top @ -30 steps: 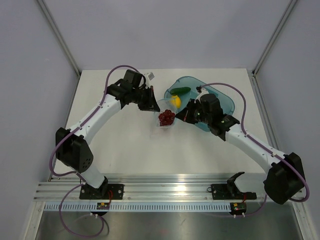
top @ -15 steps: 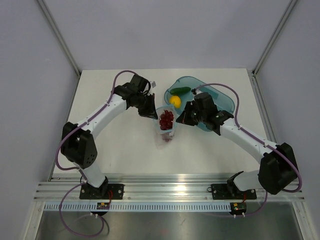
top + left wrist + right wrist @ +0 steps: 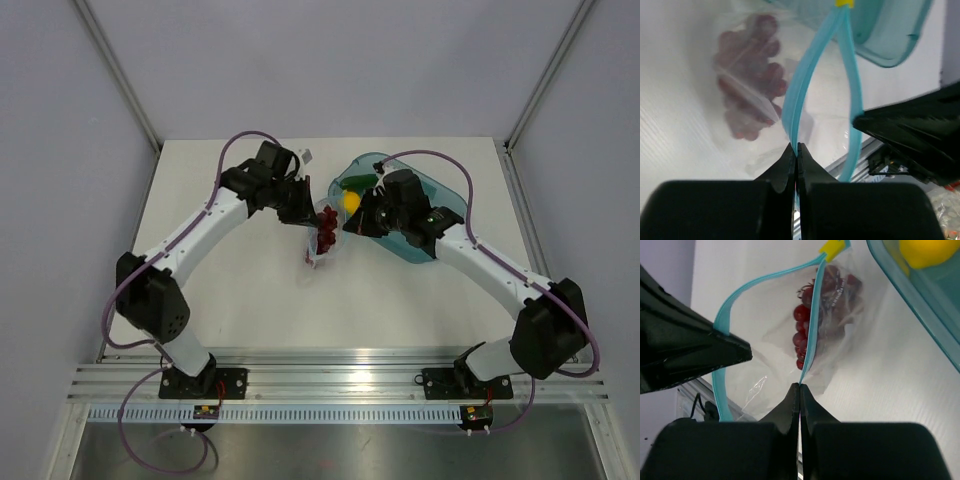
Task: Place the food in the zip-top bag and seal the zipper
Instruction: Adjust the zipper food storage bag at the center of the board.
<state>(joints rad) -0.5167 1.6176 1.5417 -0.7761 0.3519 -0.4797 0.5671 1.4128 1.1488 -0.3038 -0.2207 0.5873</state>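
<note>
The clear zip-top bag (image 3: 318,248) hangs between my two grippers, mouth pulled open, with the dark red grapes (image 3: 327,228) inside. My left gripper (image 3: 305,214) is shut on one side of the light blue zipper (image 3: 799,100). My right gripper (image 3: 352,222) is shut on the other side of the zipper (image 3: 812,325). A yellow slider (image 3: 831,247) sits at the zipper's far end. The grapes show through the plastic in both wrist views (image 3: 747,90) (image 3: 812,322). The lemon (image 3: 351,201) (image 3: 925,250) and the green cucumber (image 3: 358,181) lie in the tray.
A teal translucent tray (image 3: 445,210) stands at the back right, just behind the bag, and shows in both wrist views (image 3: 890,35) (image 3: 912,307). Grey walls enclose the white table (image 3: 230,290). A metal rail (image 3: 330,380) runs along the near edge.
My right gripper has moved left and back toward the tray's near corner with its zipper side. The bag has shifted left, its bottom swinging left. The left gripper stays near the same spot.
</note>
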